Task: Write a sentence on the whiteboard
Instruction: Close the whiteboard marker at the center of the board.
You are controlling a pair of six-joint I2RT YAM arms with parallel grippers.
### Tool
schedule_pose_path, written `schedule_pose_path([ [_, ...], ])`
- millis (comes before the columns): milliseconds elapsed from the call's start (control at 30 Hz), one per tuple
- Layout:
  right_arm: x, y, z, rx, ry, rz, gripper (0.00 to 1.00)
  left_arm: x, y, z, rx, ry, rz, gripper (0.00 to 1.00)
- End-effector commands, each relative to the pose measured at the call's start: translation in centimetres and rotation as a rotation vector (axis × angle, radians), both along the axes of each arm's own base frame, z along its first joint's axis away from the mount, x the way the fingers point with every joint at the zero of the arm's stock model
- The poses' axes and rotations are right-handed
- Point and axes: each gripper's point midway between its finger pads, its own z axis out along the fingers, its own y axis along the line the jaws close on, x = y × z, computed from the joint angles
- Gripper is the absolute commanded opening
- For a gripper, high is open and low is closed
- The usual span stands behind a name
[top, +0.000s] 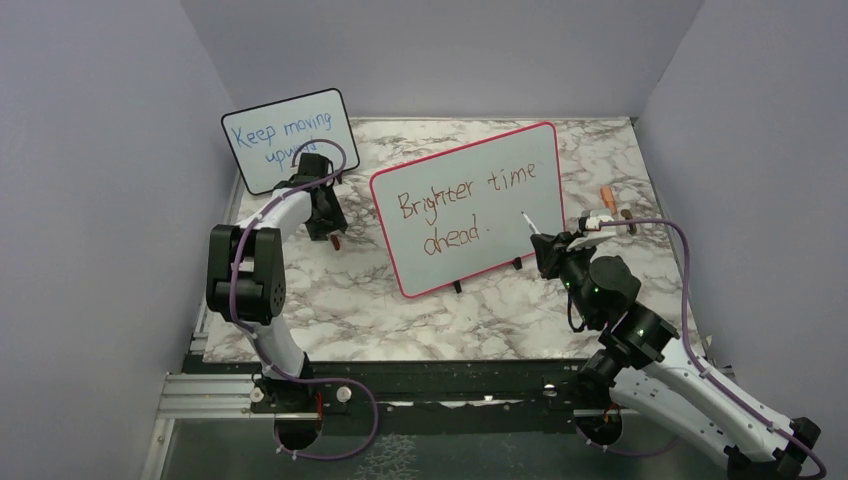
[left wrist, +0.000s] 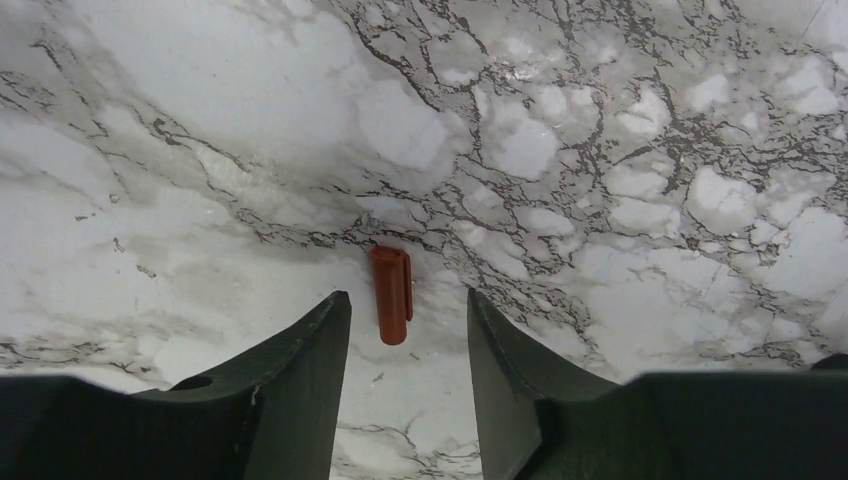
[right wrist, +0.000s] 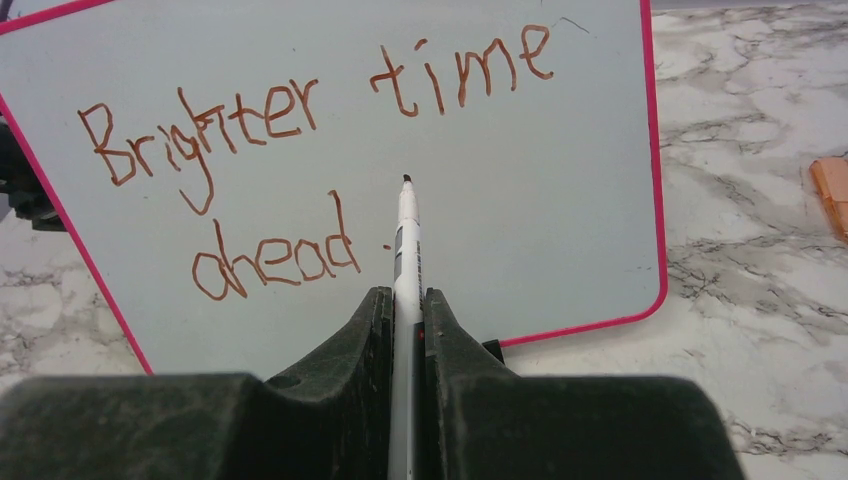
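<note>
Pink-framed rectangular whiteboard [top: 470, 205] stands mid-table, bearing the reddish-brown handwritten sentence [right wrist: 300, 170]. The right gripper [right wrist: 405, 310], clamped on a slim white marker [right wrist: 406, 240], points its tip beside "ahead". The left gripper [left wrist: 408, 310] has its jaws apart astride a red-orange plastic cap [left wrist: 391, 293], not touching it.

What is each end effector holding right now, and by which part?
Right end effector grips the white marker by its barrel, tip pointing forward. Left end effector holds nothing; its open jaws flank a red cap lying on the table.
</note>
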Motion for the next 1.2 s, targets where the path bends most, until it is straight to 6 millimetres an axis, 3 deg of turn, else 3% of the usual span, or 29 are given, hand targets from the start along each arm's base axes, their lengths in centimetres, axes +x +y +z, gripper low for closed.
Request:
schedule_pose_path([
  [0, 0.1, 0.1, 0.2, 0.007, -0.007, 0.003, 0.01, 0.3, 0.9, -0.3, 0.049, 0.024, 0.011, 0.4],
  [100, 0.2, 0.1, 0.0, 0.001, -0.005, 0.0, 0.01, 0.3, 1.1, -0.6, 0.058, 0.039, 0.009, 0.32],
  [433, 0.5, 0.3, 0.0, -0.009, -0.003, 0.001, 0.01, -0.6, 0.8, -2.6, 0.046, 0.105, -0.009, 0.25],
  [733, 0.5, 0.7, -0.2, -0.02, 0.003, 0.018, 0.01, -2.1, 0.4, -4.2, 0.028, 0.163, -0.027, 0.1],
  [967, 0.3, 1.8, -0.3, -0.052, -0.007, 0.09, 0.01, -2.3, 0.2, -1.2, 0.01, 0.083, -0.014, 0.0],
  [1167, 0.3, 3.3, -0.4, -0.083, -0.042, 0.174, 0.01, -2.4, -1.2, 3.6, -0.089, -0.064, 0.002, 0.0],
])
